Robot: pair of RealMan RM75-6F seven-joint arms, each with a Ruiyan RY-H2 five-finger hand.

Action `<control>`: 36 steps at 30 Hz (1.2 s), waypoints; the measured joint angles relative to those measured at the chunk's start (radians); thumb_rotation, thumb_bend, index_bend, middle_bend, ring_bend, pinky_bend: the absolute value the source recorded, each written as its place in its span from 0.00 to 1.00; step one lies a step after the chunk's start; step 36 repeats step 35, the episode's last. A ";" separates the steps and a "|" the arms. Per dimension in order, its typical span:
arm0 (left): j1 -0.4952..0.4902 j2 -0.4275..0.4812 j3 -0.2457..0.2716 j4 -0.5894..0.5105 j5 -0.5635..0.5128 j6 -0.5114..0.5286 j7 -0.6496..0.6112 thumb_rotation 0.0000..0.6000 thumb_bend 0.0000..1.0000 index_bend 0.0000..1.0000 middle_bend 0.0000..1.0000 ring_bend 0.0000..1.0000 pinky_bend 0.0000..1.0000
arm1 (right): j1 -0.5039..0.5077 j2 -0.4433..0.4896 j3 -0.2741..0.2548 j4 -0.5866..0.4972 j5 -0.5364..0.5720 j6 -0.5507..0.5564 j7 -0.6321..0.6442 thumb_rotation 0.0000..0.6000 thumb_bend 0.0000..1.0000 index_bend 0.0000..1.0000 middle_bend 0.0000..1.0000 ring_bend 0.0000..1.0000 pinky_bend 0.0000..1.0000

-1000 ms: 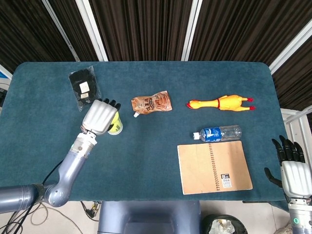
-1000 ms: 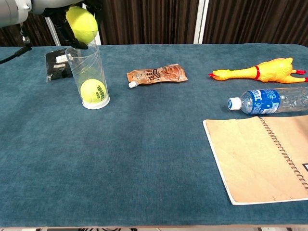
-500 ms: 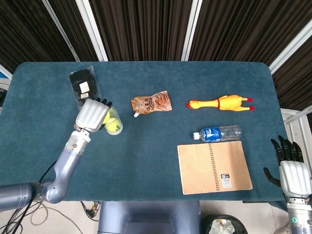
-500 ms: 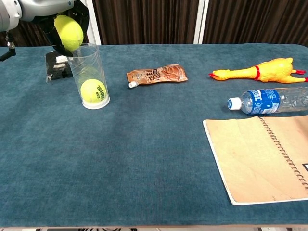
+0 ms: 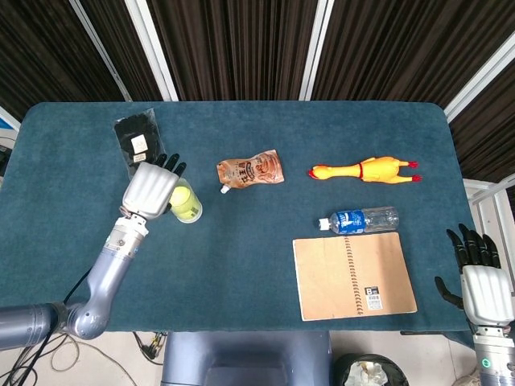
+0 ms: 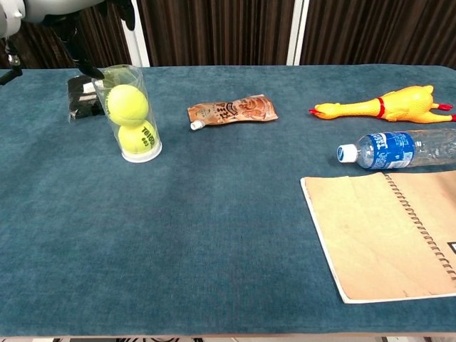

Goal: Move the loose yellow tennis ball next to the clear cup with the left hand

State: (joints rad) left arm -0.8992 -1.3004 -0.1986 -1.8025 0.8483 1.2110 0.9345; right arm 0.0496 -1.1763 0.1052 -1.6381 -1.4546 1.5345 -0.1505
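Note:
The clear cup (image 6: 132, 114) stands upright at the table's left. Two yellow tennis balls sit stacked inside it, the upper ball (image 6: 127, 105) resting on the lower ball (image 6: 137, 137). In the head view both balls show in the cup. My left hand (image 5: 150, 190) hovers just left of the cup and above it, back upward, fingers (image 5: 166, 163) stretched out and holding nothing. In the chest view only its dark fingertips (image 6: 91, 68) show beside the cup's rim. My right hand (image 5: 483, 283) hangs off the table's right front corner, fingers spread and empty.
A black packet (image 5: 137, 146) lies behind the cup. A brown pouch (image 5: 250, 170) lies mid-table, and a rubber chicken (image 5: 364, 170) to its right. A water bottle (image 5: 360, 219) lies beside a spiral notebook (image 5: 353, 275) at front right.
The ball the left hand held above the cup's rim has dropped into the cup onto the other ball. The left hand has let go and shifted slightly left.

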 measured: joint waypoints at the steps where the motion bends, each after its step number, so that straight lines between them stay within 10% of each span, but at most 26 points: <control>1: 0.006 0.008 0.000 -0.016 0.008 0.012 -0.006 1.00 0.04 0.24 0.18 0.22 0.39 | 0.000 0.001 0.001 0.000 0.001 0.000 0.001 1.00 0.35 0.11 0.00 0.01 0.00; 12: 0.287 0.147 0.149 -0.209 0.286 0.289 -0.169 1.00 0.04 0.17 0.05 0.07 0.18 | -0.002 0.000 -0.003 -0.006 -0.007 0.004 -0.004 1.00 0.35 0.11 0.00 0.01 0.00; 24: 0.567 0.164 0.325 0.026 0.516 0.415 -0.582 1.00 0.04 0.14 0.01 0.01 0.12 | -0.003 0.000 -0.005 -0.010 -0.011 0.010 -0.009 1.00 0.35 0.11 0.00 0.01 0.00; 36: 0.656 0.163 0.330 0.138 0.545 0.399 -0.738 1.00 0.04 0.12 0.00 0.01 0.09 | -0.007 0.008 -0.003 -0.014 -0.015 0.019 0.003 1.00 0.35 0.11 0.00 0.01 0.00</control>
